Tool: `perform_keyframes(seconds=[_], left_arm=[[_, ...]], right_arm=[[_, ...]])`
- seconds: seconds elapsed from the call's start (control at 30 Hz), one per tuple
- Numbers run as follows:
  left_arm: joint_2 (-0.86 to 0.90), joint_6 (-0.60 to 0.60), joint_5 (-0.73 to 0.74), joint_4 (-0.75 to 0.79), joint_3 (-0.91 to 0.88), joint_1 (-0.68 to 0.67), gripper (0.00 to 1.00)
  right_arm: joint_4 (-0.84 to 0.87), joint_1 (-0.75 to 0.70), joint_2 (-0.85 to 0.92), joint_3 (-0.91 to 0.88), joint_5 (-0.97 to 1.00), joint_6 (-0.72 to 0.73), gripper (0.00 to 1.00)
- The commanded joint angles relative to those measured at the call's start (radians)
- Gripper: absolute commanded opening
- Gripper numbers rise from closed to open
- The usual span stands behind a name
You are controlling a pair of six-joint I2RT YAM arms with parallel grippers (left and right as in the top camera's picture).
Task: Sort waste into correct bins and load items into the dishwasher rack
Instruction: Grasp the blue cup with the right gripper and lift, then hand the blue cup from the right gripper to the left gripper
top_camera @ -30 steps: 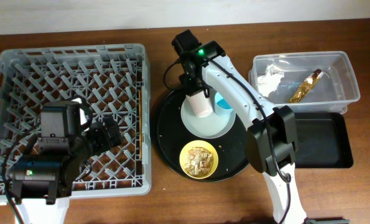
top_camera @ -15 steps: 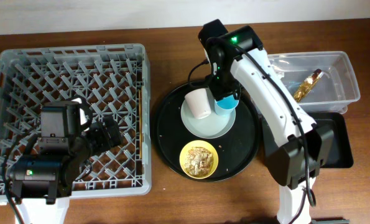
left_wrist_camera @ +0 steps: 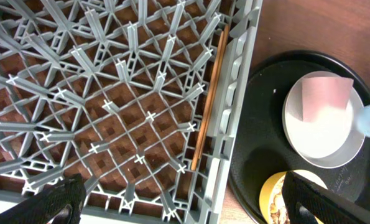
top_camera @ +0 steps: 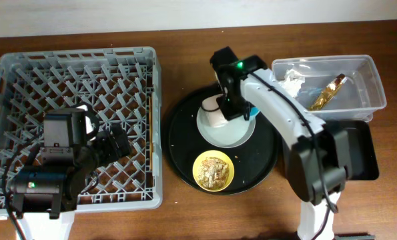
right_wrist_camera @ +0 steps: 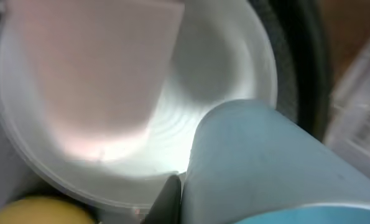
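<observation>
My right gripper (top_camera: pixel 237 110) is over the pale plate (top_camera: pixel 226 135) and is shut on the wall of the light-blue cup (right_wrist_camera: pixel 259 162). One finger presses its outer side, and only a sliver of the cup shows in the overhead view (top_camera: pixel 253 115). The pink cup (top_camera: pixel 213 115) lies beside it on the plate. The yellow bowl (top_camera: pixel 213 171) holds brownish food scraps. The chopsticks (top_camera: pixel 149 127) lie along the right inner edge of the grey dishwasher rack (top_camera: pixel 25 87). My left gripper (top_camera: pixel 115 143) is open and empty above the rack. The clear tub (top_camera: pixel 368 80) holds the tissue (top_camera: pixel 290 83) and the gold wrapper (top_camera: pixel 327 92).
The plate, cups and bowl sit on a large round black tray (top_camera: pixel 181 143) between the rack and the bins. The shallow black rectangular tray (top_camera: pixel 350 150) lies in front of the clear tub, partly under my right arm. The left wrist view shows the chopsticks (left_wrist_camera: pixel 209 106) and pink cup (left_wrist_camera: pixel 324 99).
My right arm swung from over the pink cup to the light-blue cup and now covers most of it. The left arm has not moved.
</observation>
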Motion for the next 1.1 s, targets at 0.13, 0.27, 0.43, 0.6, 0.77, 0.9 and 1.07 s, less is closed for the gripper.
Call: perform_keyframes(seconds=[0.13,0.27,0.43,0.6,0.77,0.9,1.07], left_arm=[[-0.003,-0.006,0.003,0.001,0.006,0.001,0.99],[-0.003,-0.006,0.013,0.098,0.006,0.001,0.99],[-0.005,0.200,0.848,0.290,0.006,0.001,0.91],[-0.004,0.221,1.479,0.587,0.006,0.001,0.99],[-0.004,0.221,1.525,0.629,0.006,0.000,0.99],[-0.004,0.221,1.484,0.636,0.006,0.000,0.99],[-0.005,0.221,1.483,0.640,0.006,-0.001,0.99]], right_arm=[[-0.085,-0.063,-0.543,0.106,-0.463,-0.032,0.04],[-0.218,-0.178,-0.637,0.100,-1.010,-0.295,0.04],[-0.252,-0.178,-0.637,0.095,-1.049,-0.370,0.04],[-0.219,-0.178,-0.636,0.095,-1.256,-0.429,0.04],[-0.116,-0.175,-0.612,0.095,-1.537,-0.429,0.04],[-0.113,-0.121,-0.601,0.095,-1.610,-0.430,0.04],[-0.109,-0.043,-0.597,0.095,-1.541,-0.436,0.05]])
